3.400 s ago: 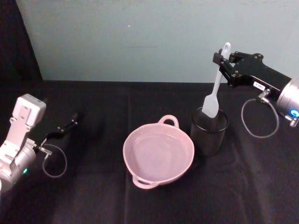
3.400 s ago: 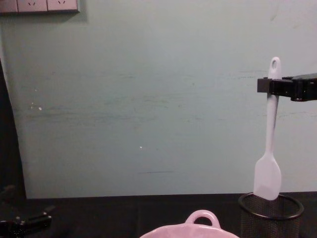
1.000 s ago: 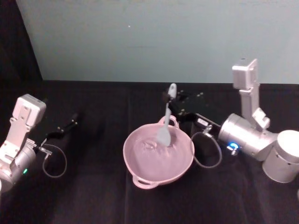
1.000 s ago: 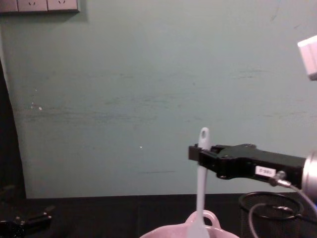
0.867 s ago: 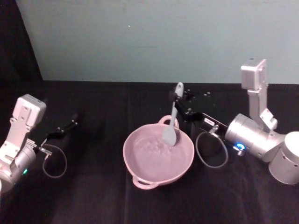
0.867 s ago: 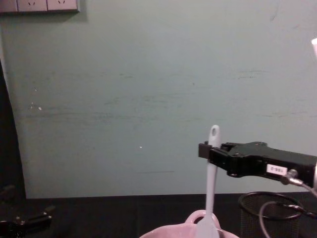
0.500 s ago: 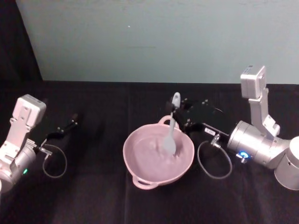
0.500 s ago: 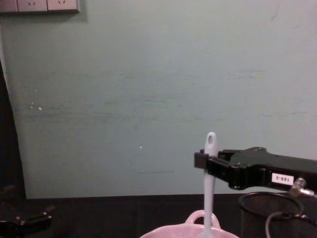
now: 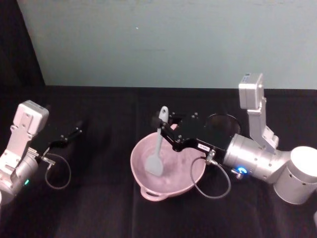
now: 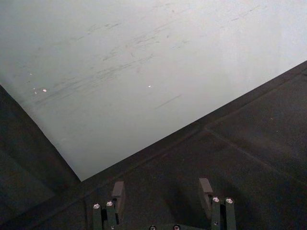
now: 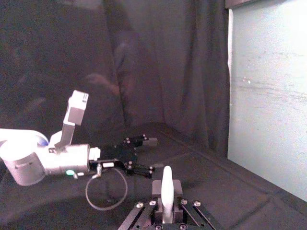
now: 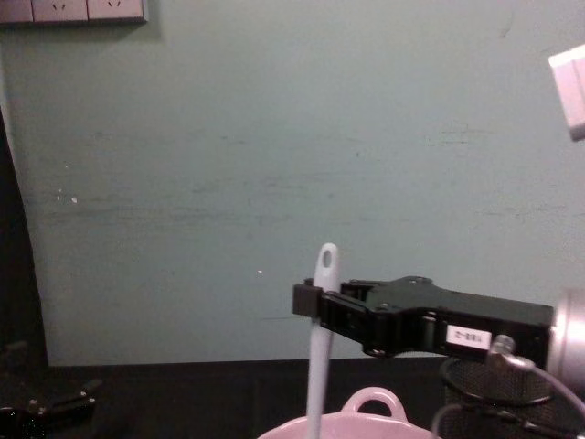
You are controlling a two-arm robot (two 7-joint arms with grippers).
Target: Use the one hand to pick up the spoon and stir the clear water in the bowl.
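Observation:
The pale pink bowl point(image 9: 134, 161) sits mid-table; its back loop handle shows as the bowl point(image 12: 373, 401) in the chest view. The white spoon point(image 9: 157, 148) stands almost upright, its paddle head down in the water on the bowl's left side. My right gripper point(image 9: 163, 121) is shut on the upper handle, just below the hole end. The spoon point(image 12: 318, 357) and right gripper point(image 12: 311, 302) show side-on. The handle tip of the spoon point(image 11: 166, 189) pokes up between the right gripper point(image 11: 166, 211) fingers. My left gripper point(image 9: 74, 133) rests open far left, also point(image 10: 162, 194).
A black wire-mesh cup point(image 9: 224, 120) stands behind my right arm, right of the bowl, also point(image 12: 466, 386). A looping cable point(image 9: 210, 183) hangs from the right wrist near the bowl's right rim. The teal wall runs along the table's back edge.
My right gripper has swept the spoon from the bowl's right side across to its left side, with the head staying down in the water. The left arm has not moved.

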